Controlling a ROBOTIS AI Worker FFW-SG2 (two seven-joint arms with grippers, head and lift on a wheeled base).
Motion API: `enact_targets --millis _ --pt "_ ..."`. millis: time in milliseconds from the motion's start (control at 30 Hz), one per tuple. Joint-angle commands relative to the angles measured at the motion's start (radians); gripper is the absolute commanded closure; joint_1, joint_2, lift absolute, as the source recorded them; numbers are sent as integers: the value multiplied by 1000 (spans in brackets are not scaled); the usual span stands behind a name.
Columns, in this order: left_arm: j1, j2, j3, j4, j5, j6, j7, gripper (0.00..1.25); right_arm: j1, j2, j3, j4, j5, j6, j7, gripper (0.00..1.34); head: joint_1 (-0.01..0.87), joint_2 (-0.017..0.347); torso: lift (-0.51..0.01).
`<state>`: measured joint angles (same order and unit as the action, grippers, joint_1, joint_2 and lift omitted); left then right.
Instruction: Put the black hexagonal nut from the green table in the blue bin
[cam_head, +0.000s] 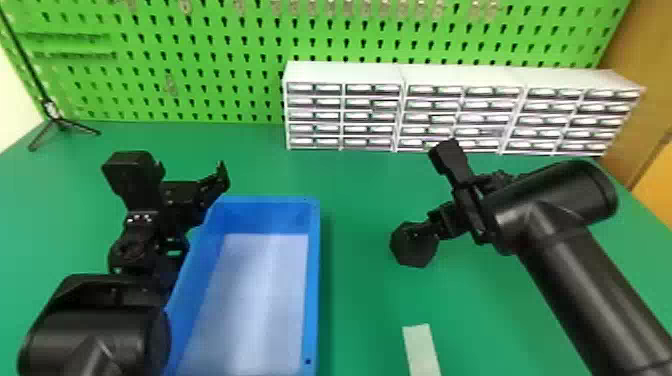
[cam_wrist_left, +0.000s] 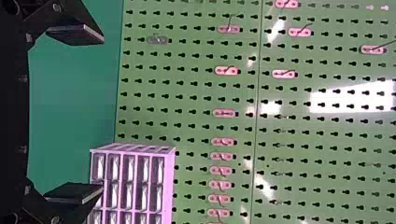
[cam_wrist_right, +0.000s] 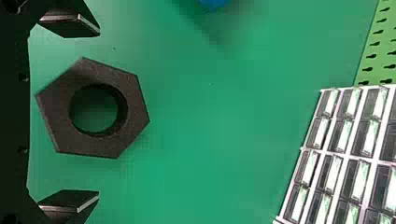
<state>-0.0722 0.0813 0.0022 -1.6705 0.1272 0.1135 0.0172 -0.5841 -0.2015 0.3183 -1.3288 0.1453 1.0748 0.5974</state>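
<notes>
In the head view my right gripper (cam_head: 444, 220) is over the table, beside the black hexagonal nut (cam_head: 414, 250), which lies right of the blue bin (cam_head: 313, 280). The right wrist view has the nut (cam_wrist_right: 133, 102) flat on the green table, its hole showing, between the spread fingers of my right gripper (cam_wrist_right: 99, 112); a gap separates it from each finger. My left gripper (cam_head: 192, 169) stays at the bin's far left corner, open and holding nothing. In the left wrist view, the left gripper (cam_wrist_left: 102, 114) has the pegboard beyond it.
White drawer units (cam_head: 345, 72) stand along the table's back, before the green pegboard (cam_head: 200, 65). A small black tripod (cam_head: 60, 123) is at the back left. Near the front edge, right of the bin, lies a pale strip (cam_head: 421, 350). Green table (cam_head: 360, 200) separates bin and nut.
</notes>
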Motion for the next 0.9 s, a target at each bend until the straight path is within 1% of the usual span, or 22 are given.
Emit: enact_targets --millis 0,167,300,533,600,867 --pt "0 0 1 0 0 0 0 162 -62 -2 28 100 -1 -52 2 81 686 28 -96" --pt "-1 0 1 0 -1 0 1 162 -109 -15 62 172 -13 -82 2 81 686 28 -96" --pt "-3 2 -2 0 -3 0 0 162 -152 -26 81 246 -44 -122 2 81 686 28 -96" --pt "-8 0 -7 3 -3 0 0 162 -209 -27 104 390 -59 -185 1 82 686 28 -96" --pt "-11 0 -8 5 -3 0 0 162 -221 -27 107 418 -61 -191 1 82 686 28 -96" --pt "-15 0 -14 9 -3 0 1 162 -246 -29 111 461 -61 -199 -7 88 686 28 -96"
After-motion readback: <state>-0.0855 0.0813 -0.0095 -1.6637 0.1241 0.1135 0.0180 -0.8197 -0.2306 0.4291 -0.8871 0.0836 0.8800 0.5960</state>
